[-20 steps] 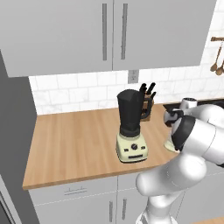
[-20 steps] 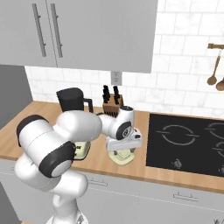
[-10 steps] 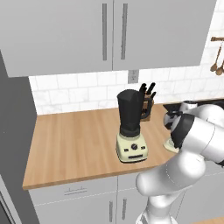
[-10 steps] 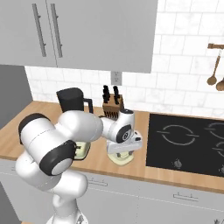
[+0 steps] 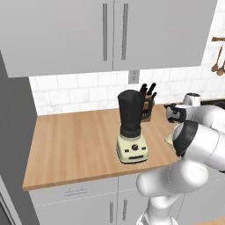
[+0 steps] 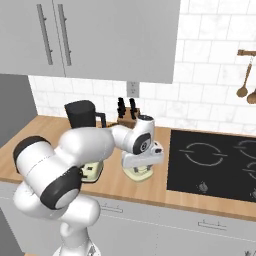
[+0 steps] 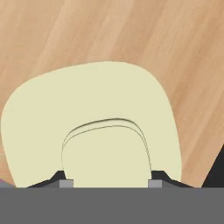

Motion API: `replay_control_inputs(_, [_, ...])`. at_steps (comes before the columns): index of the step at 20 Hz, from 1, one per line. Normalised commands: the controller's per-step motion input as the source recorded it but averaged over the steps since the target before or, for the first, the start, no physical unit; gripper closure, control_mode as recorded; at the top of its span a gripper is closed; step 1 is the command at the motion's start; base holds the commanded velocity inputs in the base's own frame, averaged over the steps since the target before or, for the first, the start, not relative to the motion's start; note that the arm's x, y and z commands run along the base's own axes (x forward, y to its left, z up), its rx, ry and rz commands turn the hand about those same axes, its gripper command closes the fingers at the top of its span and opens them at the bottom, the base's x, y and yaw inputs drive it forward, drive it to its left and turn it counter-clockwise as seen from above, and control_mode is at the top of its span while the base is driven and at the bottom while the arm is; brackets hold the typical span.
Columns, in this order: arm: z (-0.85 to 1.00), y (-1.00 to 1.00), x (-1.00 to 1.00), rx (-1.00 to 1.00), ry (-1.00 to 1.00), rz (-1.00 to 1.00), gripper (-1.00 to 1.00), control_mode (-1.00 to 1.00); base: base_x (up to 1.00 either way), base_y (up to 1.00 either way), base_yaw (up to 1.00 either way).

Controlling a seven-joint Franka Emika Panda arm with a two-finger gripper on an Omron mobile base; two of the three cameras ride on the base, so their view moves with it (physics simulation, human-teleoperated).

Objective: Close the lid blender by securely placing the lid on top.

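Small round pale cream-yellow lid [image 7: 87, 118] with raised centre knob, held flat, knob upward, just above the wooden countertop [image 5: 74, 145] near its front edge, beside the black cooktop [image 6: 215, 160]. Two-finger gripper [image 7: 107, 183] lowered directly over the lid, dark fingertips [image 7: 61, 178] flanking the centre knob and touching its sides; lid lifted slightly. White arm folded low, hand pointing down. Cream-based blender [image 5: 131, 132] with uncovered dark jar upright toward mid-counter, dark knife block [image 5: 147, 105] behind it at the tiled wall.
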Motion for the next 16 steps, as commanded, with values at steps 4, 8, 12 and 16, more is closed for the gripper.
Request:
replay_control_inputs(4, [1.00,0.00,0.00,0.07,-0.13,-0.02,1.00,-1.00,0.00,0.00,0.00])
replay_control_inputs(8, [1.00,0.00,-0.02,0.07,-0.20,-0.04,1.00,-1.00,0.00,0.00,0.00])
replay_control_inputs(12, [1.00,0.10,-0.09,0.03,-0.20,-0.06,1.00,-1.00,0.00,0.00,0.00])
replay_control_inputs(16, [1.00,0.44,-0.02,0.00,-0.11,0.00,1.00,-1.00,0.00,0.00,0.00])
